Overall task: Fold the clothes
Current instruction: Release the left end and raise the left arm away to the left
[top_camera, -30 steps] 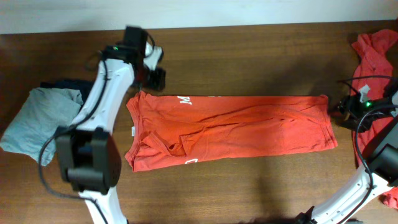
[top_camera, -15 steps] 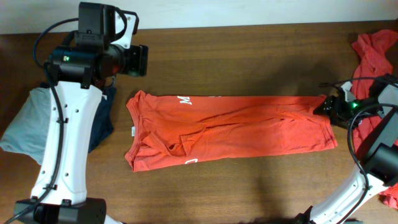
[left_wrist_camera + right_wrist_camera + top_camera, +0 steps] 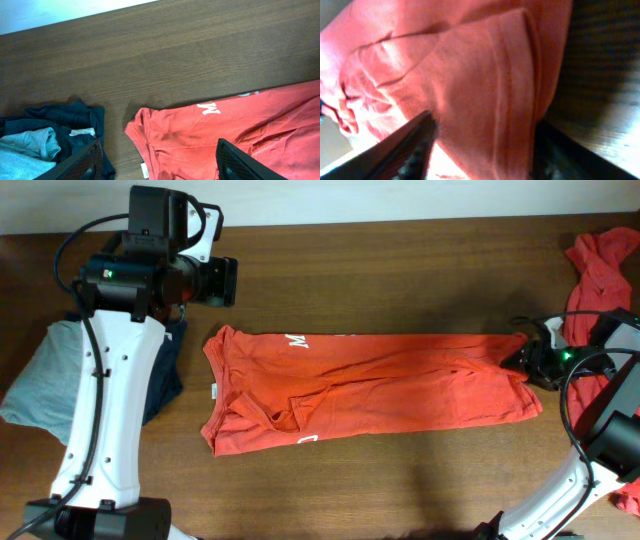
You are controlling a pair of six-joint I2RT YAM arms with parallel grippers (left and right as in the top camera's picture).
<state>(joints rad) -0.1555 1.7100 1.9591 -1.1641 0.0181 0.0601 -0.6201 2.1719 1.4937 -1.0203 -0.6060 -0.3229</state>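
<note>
Across the middle of the desk (image 3: 400,270), the orange-red T-shirt (image 3: 370,390) is laid out lengthwise. Soft, floppy stuff, probably best pinched at hem corners. Right gripper (image 3: 521,362) is spread astride the hem; left gripper (image 3: 227,280) is held wide, empty, near the far-left corner.

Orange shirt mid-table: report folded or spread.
Partly folded: the orange shirt lies as a long band, sides turned in, not yet folded across.

Only a white print (image 3: 208,108) fragment resembling "M" reads on the orange-red T-shirt (image 3: 400,390); no full word is legible.
</note>
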